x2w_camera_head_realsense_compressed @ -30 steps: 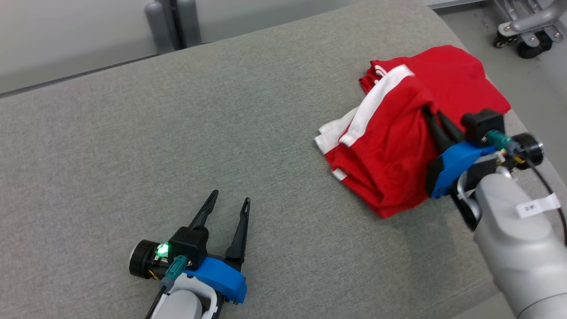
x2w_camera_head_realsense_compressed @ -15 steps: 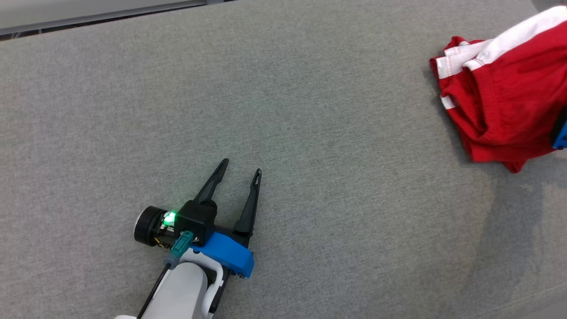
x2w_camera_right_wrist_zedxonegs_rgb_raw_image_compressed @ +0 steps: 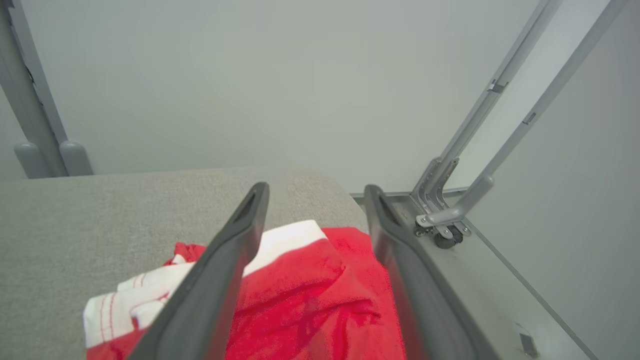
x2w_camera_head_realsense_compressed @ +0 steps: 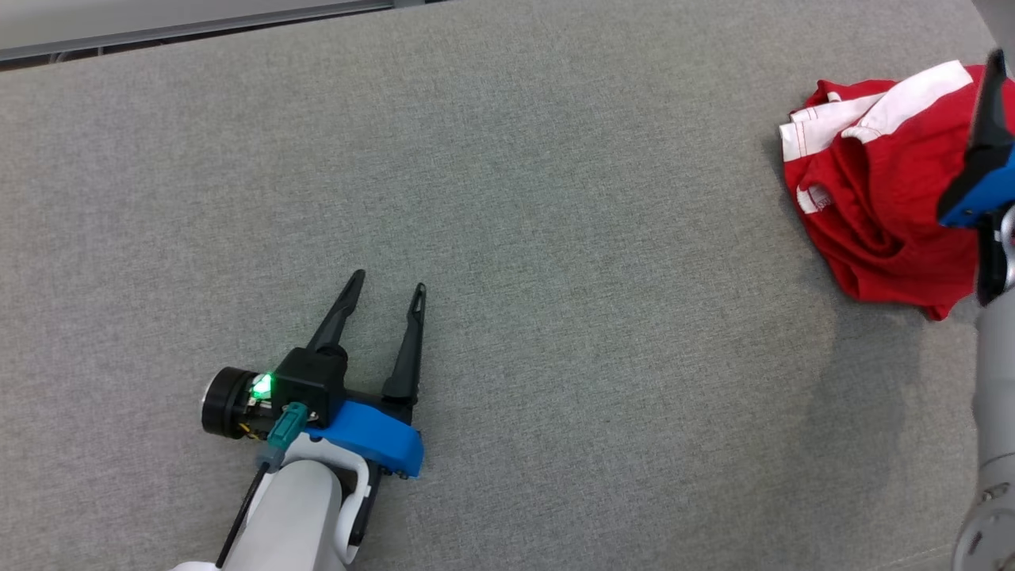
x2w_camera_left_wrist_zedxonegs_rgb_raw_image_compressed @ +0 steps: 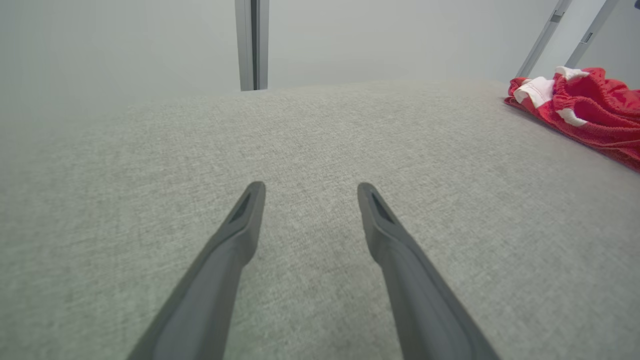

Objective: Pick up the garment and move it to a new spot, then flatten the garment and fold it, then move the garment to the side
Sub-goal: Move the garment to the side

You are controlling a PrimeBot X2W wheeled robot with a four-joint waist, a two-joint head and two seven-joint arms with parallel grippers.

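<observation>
The garment (x2w_camera_head_realsense_compressed: 872, 206), red with white stripes, lies crumpled on the grey table near its right edge. My right gripper (x2w_camera_right_wrist_zedxonegs_rgb_raw_image_compressed: 316, 189) hovers just above it, open, with nothing between its fingers. In the head view one dark right finger (x2w_camera_head_realsense_compressed: 991, 111) and its blue mount stand over the garment's right side. My left gripper (x2w_camera_head_realsense_compressed: 388, 281) rests low over the table at the lower left, open and empty, far from the cloth. In the left wrist view the left gripper (x2w_camera_left_wrist_zedxonegs_rgb_raw_image_compressed: 310, 187) points across bare fabric, and the garment (x2w_camera_left_wrist_zedxonegs_rgb_raw_image_compressed: 590, 110) lies at the far right.
The grey fabric table (x2w_camera_head_realsense_compressed: 555, 198) spreads wide between the two arms. Past its right edge is a lower grey floor with a metal frame on a caster (x2w_camera_right_wrist_zedxonegs_rgb_raw_image_compressed: 445, 235). A pale wall and a grey post (x2w_camera_left_wrist_zedxonegs_rgb_raw_image_compressed: 252, 45) stand behind the far edge.
My right gripper has opened and let go of the garment, which has dropped into a crumpled heap. The head camera has swung left since the oldest frame. The left gripper stays open.
</observation>
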